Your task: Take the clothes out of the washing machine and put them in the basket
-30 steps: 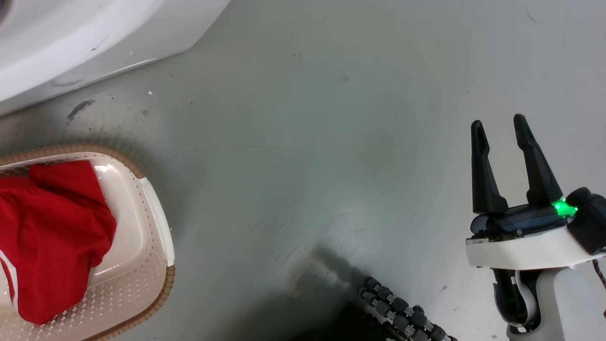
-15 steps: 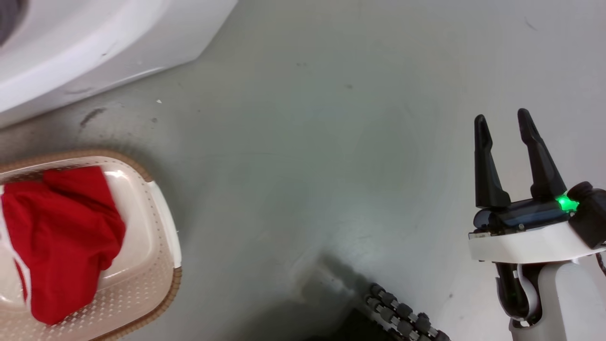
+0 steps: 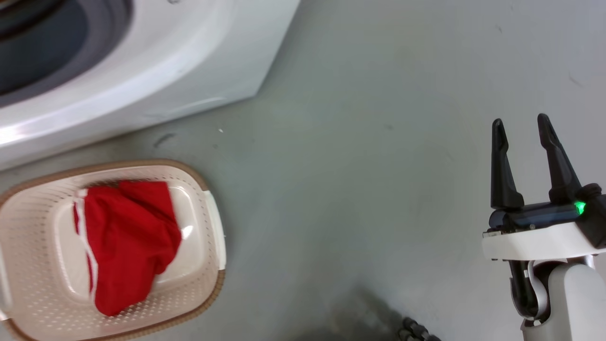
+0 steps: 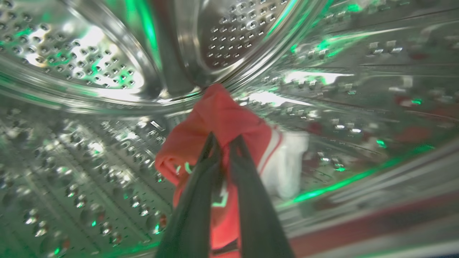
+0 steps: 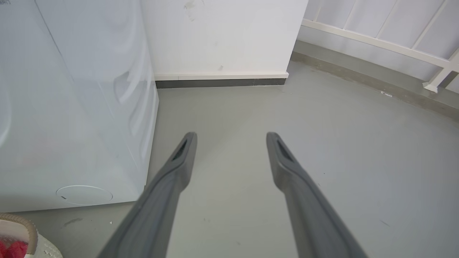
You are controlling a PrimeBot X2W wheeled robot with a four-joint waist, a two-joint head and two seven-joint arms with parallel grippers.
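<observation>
Inside the shiny perforated drum of the washing machine point(image 4: 89, 71), my left gripper point(image 4: 224, 141) is shut on a red garment with white panels point(image 4: 229, 118), one of the clothes, lifted off the drum wall. Another red garment with white stripes point(image 3: 125, 237) lies in the cream basket point(image 3: 210, 227) on the floor in front of the washing machine point(image 3: 165, 76). My right gripper point(image 3: 521, 125) hangs open and empty over bare floor at the right; its wrist view shows the fingers point(image 5: 179, 157) spread apart beside the machine's white side point(image 5: 71, 107).
Grey floor point(image 3: 355, 166) stretches between basket and right arm. A white wall with dark skirting point(image 5: 222, 83) stands behind the machine, and a white railing point(image 5: 394, 46) runs at the far right. A corner of the basket point(image 5: 21, 236) shows at lower left.
The head camera has turned left and up: the machine's porthole and the whole basket have come into view. The right gripper stays open in about the same pose.
</observation>
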